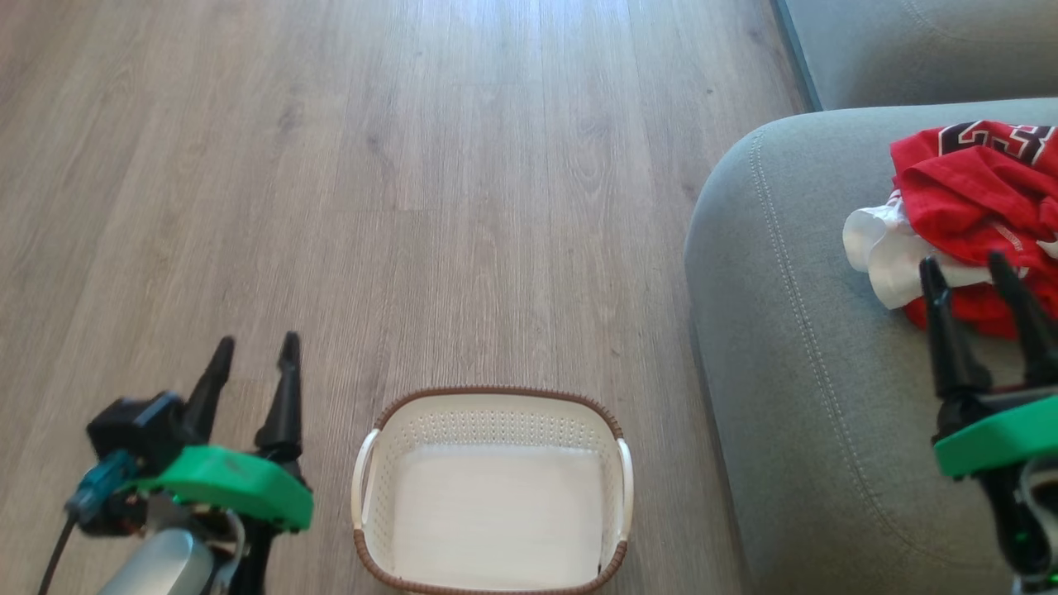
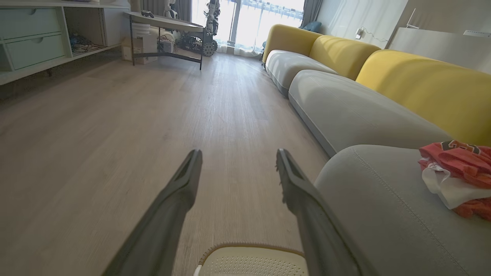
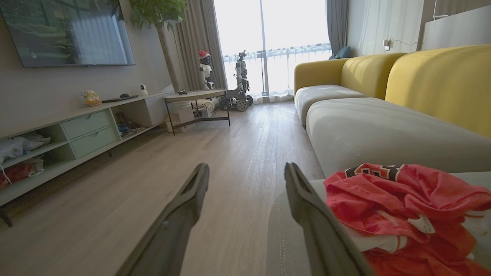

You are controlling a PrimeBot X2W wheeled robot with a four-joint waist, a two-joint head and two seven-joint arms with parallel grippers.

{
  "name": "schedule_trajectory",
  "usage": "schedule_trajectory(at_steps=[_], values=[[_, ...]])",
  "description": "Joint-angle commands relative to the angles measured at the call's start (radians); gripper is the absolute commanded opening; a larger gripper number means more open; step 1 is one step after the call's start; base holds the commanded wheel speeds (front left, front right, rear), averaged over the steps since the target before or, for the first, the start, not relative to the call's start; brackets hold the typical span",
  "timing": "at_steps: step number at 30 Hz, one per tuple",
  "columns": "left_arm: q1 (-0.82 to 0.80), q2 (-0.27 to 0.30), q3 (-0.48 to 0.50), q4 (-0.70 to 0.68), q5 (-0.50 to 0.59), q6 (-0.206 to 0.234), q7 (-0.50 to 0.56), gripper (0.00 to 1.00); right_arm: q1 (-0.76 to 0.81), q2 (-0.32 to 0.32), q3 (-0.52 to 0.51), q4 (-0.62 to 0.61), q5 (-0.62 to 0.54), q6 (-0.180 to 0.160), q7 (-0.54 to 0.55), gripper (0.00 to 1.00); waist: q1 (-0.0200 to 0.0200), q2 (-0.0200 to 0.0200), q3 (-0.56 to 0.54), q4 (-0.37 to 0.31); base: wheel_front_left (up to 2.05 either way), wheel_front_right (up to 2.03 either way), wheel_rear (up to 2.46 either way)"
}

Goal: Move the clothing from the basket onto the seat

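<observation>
The clothing (image 1: pixel 971 202) lies in a heap on the grey-green seat (image 1: pixel 793 330): a red jersey with black-and-white lettering over a white garment. The same clothing (image 2: pixel 458 174) (image 3: pixel 406 207) appears in both wrist views. The cream basket (image 1: pixel 493 492) with its brown rim stands on the floor with nothing in it, and its far rim (image 2: pixel 251 258) shows in the left wrist view. My right gripper (image 1: pixel 969 266) is open above the seat, just in front of the heap and holding nothing. My left gripper (image 1: pixel 255 344) is open over the floor, left of the basket.
Pale wood floor (image 1: pixel 413 182) stretches ahead. A second grey seat cushion (image 1: pixel 917 49) lies beyond this one, with yellow backrests (image 2: pixel 422 84). A TV cabinet (image 3: pixel 76 130) and a small side table (image 3: pixel 195 97) stand on the left.
</observation>
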Motion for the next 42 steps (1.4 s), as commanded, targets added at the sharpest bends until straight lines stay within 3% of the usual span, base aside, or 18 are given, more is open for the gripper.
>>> schedule_trajectory(at_steps=[1,6,19,42], values=[[-0.026,0.016,0.08,-0.047,0.02,0.01,-0.012,1.0,-0.004,0.002,0.004,-0.044,-0.012,0.007,-0.017,1.0,0.0001,-0.0001,-0.002,0.0,0.0,0.0,0.0],[0.043,-0.016,0.164,-0.082,0.05,-0.019,-0.013,1.0,0.043,0.065,0.008,-0.051,-0.013,0.007,-0.046,1.0,0.0001,-0.0001,-0.001,0.0,0.0,0.0,0.0],[0.158,-0.095,0.255,-0.088,0.237,-0.065,-0.013,1.0,0.101,0.119,0.087,-0.02,-0.081,0.007,-0.156,1.0,0.0001,-0.0001,0.001,0.001,0.0,0.0,0.0],[0.203,-0.186,0.354,-0.069,0.337,-0.15,-0.013,1.0,0.108,0.131,0.101,0.002,-0.117,0.007,-0.176,1.0,0.0001,-0.0001,-0.008,0.004,0.0,0.0,0.0]])
